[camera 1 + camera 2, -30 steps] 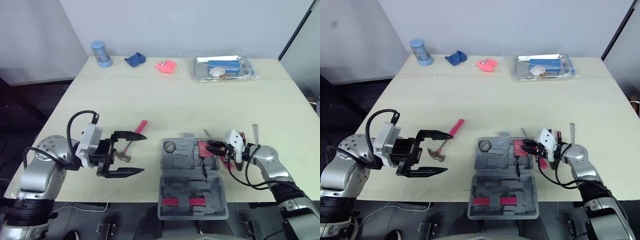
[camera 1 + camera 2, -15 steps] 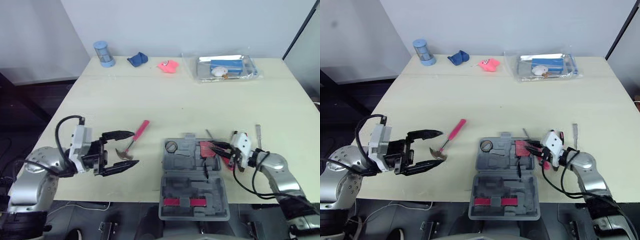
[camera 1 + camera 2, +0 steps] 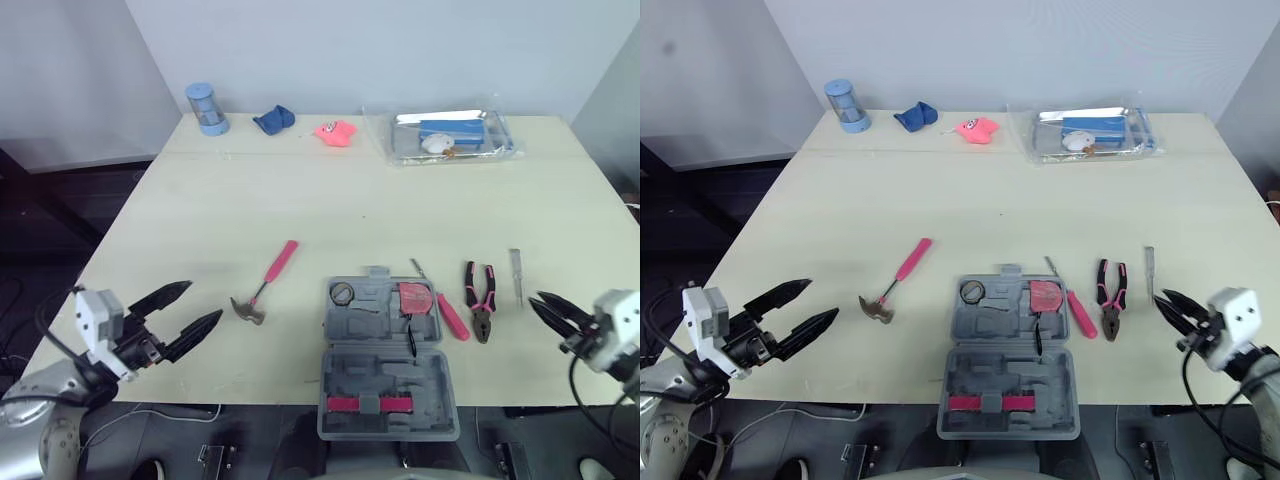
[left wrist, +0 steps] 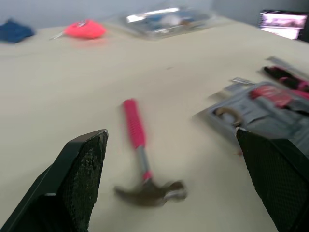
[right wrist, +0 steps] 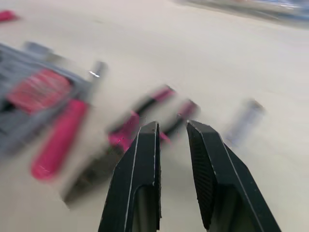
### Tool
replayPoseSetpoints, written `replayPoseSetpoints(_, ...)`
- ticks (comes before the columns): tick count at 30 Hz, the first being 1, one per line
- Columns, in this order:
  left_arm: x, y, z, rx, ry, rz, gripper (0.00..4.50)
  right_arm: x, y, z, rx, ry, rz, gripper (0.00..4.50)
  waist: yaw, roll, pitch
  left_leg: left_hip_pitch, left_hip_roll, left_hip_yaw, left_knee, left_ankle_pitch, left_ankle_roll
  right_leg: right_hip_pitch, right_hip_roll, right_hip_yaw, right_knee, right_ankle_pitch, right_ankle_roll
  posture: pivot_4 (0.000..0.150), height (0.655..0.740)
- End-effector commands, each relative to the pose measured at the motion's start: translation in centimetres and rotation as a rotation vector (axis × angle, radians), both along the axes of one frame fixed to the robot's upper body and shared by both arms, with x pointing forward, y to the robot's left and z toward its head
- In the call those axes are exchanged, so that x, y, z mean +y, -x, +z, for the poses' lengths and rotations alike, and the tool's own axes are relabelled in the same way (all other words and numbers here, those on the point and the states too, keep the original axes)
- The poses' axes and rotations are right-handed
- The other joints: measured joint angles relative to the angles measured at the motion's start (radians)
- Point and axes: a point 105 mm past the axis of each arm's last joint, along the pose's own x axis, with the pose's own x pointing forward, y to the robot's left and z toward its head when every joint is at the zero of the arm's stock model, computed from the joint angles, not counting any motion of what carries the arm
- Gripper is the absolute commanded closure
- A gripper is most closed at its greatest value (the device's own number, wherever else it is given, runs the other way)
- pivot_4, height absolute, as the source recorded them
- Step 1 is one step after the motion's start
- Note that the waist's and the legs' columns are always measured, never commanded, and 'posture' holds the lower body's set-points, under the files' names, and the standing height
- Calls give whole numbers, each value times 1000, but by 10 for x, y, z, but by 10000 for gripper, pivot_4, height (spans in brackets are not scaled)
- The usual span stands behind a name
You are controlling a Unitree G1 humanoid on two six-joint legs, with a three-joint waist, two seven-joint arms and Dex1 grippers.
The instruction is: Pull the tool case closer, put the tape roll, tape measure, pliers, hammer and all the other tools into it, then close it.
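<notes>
Both arms have drawn back to the near edge of the table (image 3: pixel 300 200). A second ago the left one straddled the hammer's head and the right one reached in at the case's right side.

Now the left gripper (image 3: pixel 205 299) hangs over the near left corner, its fingers spread wide with nothing between them, pointing toward the hammer (image 3: pixel 266 282) but well apart from it. The hammer lies flat on the table, just left of the case. Its pink handle angles away toward the far side and its steel head is nearer the edge.

The tool case (image 3: pixel 370 320) sits open at the near edge, in the middle. Its far half holds the tape roll (image 3: pixel 342 293) on the left and the red tape measure (image 3: pixel 413 297) on the right.

Just right of the case lies a pink-handled screwdriver (image 3: pixel 450 316). Next come the pliers (image 3: pixel 480 300), handles pointing away, and a small metal tool (image 3: pixel 516 275) beyond them. All three are still on the table.

The right gripper (image 3: pixel 537 299) hovers at the near right edge, aimed at the pliers. Its fingers (image 5: pixel 145 164) are only a narrow slit apart and grip nothing.
</notes>
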Motion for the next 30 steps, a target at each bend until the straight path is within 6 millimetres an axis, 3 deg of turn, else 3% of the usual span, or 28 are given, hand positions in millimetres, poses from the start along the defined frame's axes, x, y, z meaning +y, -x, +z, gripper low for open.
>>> replayPoseSetpoints(1,17,9,-6,-3,-27,82,0,-21,9,7,-48,-13,-79,35556,-1,0,0,0,0,0,0,0,0,0,0,0,0,0,0,1500,7400)
replayPoseSetpoints(5,38,23,-26,55,-28,206,0,-48,38,-17,24,-31,-203,24025,1,0,0,0,0,1,0,0,0,0,0,1,0,0,0,1500,7400)
replayPoseSetpoints(9,44,33,-38,87,-32,250,0,-60,54,-28,43,-62,-270,2503,1,-1,-1,0,0,1,-1,0,0,0,0,1,-2,0,0,1500,7400)
replayPoseSetpoints(10,45,35,-40,91,-31,258,0,-64,58,-31,50,-70,-292,1040,1,-1,-1,0,0,2,-1,0,0,0,0,2,-1,0,0,1500,7400)
replayPoseSetpoints(15,46,37,-43,96,-32,271,0,-70,68,-40,73,-64,-318,1040,-1,-1,-2,1,0,4,-1,0,0,0,0,4,-1,-1,0,1500,7400)
replayPoseSetpoints(20,44,30,-41,85,-39,257,0,-64,57,-30,35,-54,-293,1040,0,-1,-2,2,0,6,-1,0,0,0,0,6,-1,0,0,1500,7400)
replayPoseSetpoints(23,40,21,-37,70,-44,237,0,-50,44,-14,-11,-62,-228,1040,0,-1,-2,2,0,6,-1,0,0,0,0,6,-1,0,0,1500,7400)
replayPoseSetpoints(30,13,0,-22,31,-38,125,0,3,15,24,-89,-87,0,1040,1,-1,-2,2,0,5,-1,0,0,0,0,6,-1,0,1,1500,7400)
